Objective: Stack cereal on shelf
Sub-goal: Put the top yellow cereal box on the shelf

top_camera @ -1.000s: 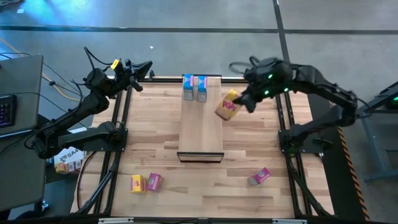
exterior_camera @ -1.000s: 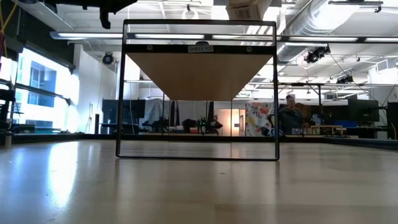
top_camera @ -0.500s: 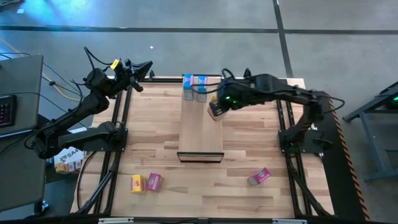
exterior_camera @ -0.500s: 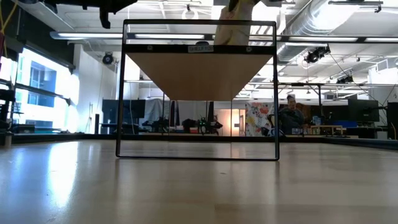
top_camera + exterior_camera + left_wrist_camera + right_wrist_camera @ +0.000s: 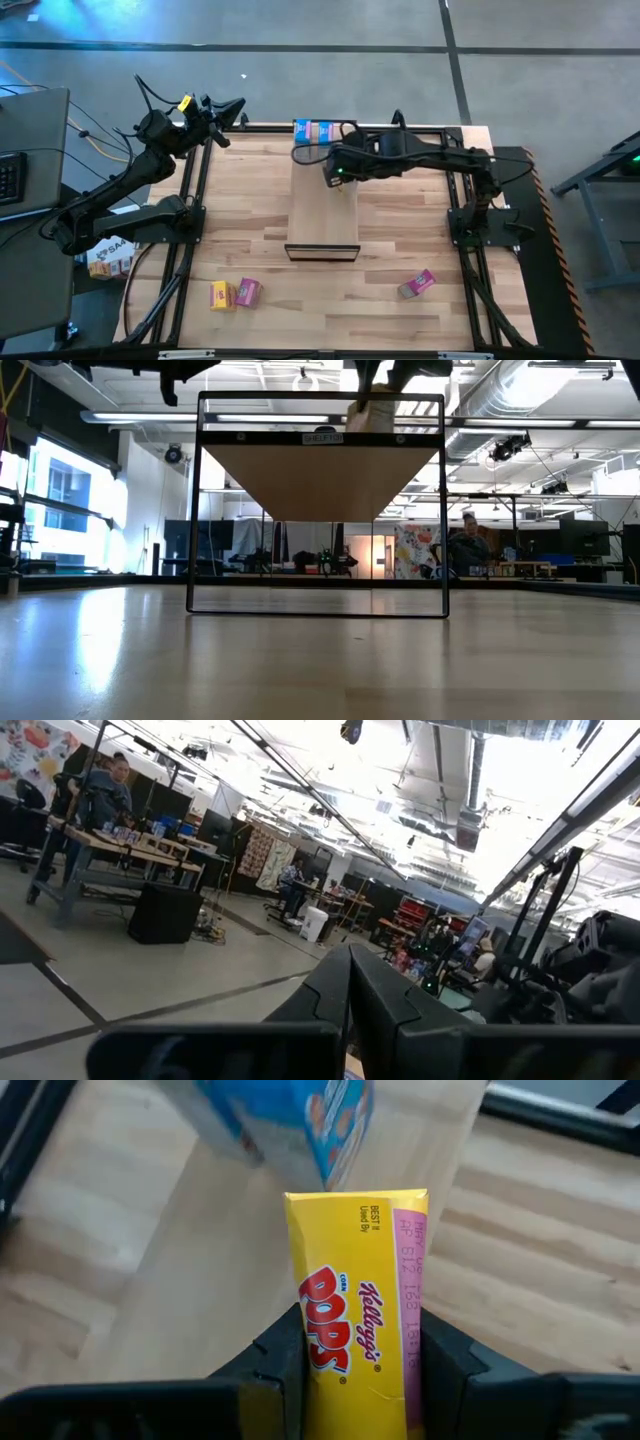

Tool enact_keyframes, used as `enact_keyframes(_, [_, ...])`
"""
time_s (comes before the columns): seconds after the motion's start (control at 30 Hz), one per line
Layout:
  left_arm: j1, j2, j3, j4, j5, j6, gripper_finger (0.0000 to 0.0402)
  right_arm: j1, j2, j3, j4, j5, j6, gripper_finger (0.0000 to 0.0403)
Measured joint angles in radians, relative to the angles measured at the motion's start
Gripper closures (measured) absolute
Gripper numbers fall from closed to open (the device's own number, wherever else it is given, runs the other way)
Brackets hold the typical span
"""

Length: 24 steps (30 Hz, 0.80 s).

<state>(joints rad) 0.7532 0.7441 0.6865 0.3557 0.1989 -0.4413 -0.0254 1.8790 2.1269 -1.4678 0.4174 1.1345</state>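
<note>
Yellow box over the shelf, close to the blue pair

The right gripper (image 5: 355,1370) grips a yellow printed cardboard cereal box (image 5: 357,1305) above the pale-wood plank shelf (image 5: 322,205), just near of two blue cardboard boxes (image 5: 316,130). Lowering it tilted could knock them over. The left gripper (image 5: 232,108) waits far-left; fingers closed.

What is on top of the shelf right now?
On the shelf, blue cereal boxes stand at its far end. The right gripper holds a yellow box above it; whether it touches the shelf is hidden by the arm.
</note>
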Motion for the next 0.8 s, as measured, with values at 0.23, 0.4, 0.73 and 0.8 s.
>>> enact_keyframes(0.23, [0.0,0.0,0.0,0.0,0.0,-0.003,0.0401,0.0,0.0,-0.001,-0.007,-0.024,0.04,0.0293])
enact_keyframes(0.4, [0.0,0.0,0.0,0.0,0.0,-0.003,0.0401,0.0,0.0,-0.032,-0.002,-0.02,0.117,0.0293])
enact_keyframes(0.73, [0.0,0.0,0.0,0.0,0.0,-0.002,0.0401,0.0,0.0,-0.062,0.091,-0.025,0.14,0.0293])
enact_keyframes(0.8, [0.0,0.0,0.0,0.0,0.0,-0.003,0.0401,0.0,0.0,-0.062,0.099,-0.027,0.117,0.0293])
